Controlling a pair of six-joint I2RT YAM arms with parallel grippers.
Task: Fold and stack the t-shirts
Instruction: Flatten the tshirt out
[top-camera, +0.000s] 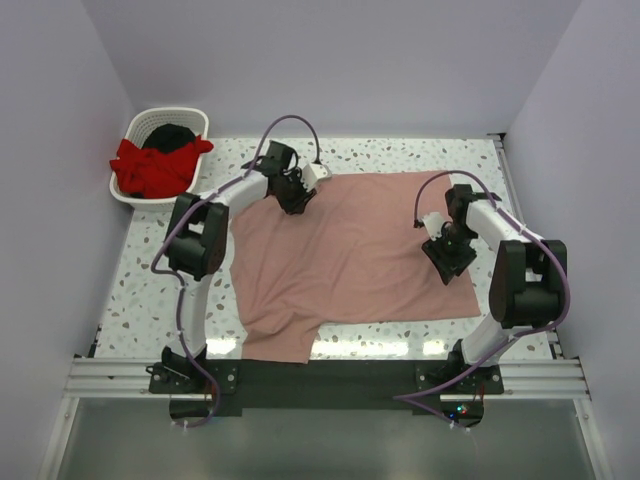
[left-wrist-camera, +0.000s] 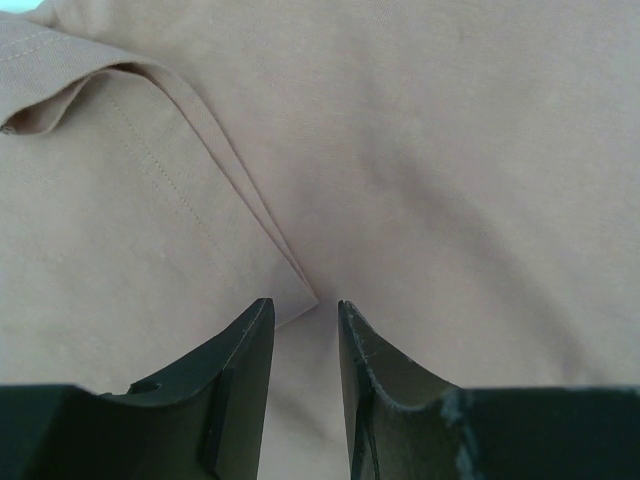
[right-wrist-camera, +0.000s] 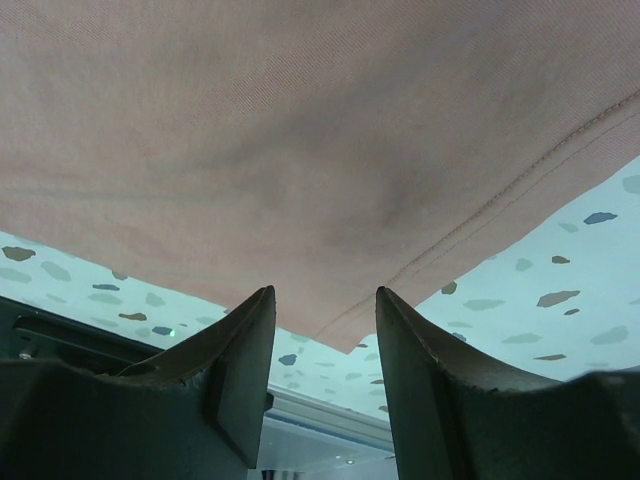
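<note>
A salmon-pink t-shirt (top-camera: 350, 250) lies spread flat across the middle of the speckled table. My left gripper (top-camera: 293, 200) hovers over its far-left part, by a sleeve. In the left wrist view that gripper (left-wrist-camera: 305, 306) is open, its jaws a narrow gap apart above the pink cloth (left-wrist-camera: 450, 150), just short of a folded sleeve hem (left-wrist-camera: 290, 275). My right gripper (top-camera: 447, 262) is over the shirt's right side. It (right-wrist-camera: 325, 292) is open, jaws straddling the view of a hem corner (right-wrist-camera: 355, 340), nothing held. The red t-shirt (top-camera: 155, 165) and black t-shirt (top-camera: 172, 135) sit bundled in the basket.
The white slatted basket (top-camera: 196, 118) stands at the table's far-left corner. Bare speckled tabletop (top-camera: 150, 290) shows left of the pink shirt and beyond its hem (right-wrist-camera: 560, 290). A metal rail (top-camera: 330, 375) runs along the near edge. Walls close in on three sides.
</note>
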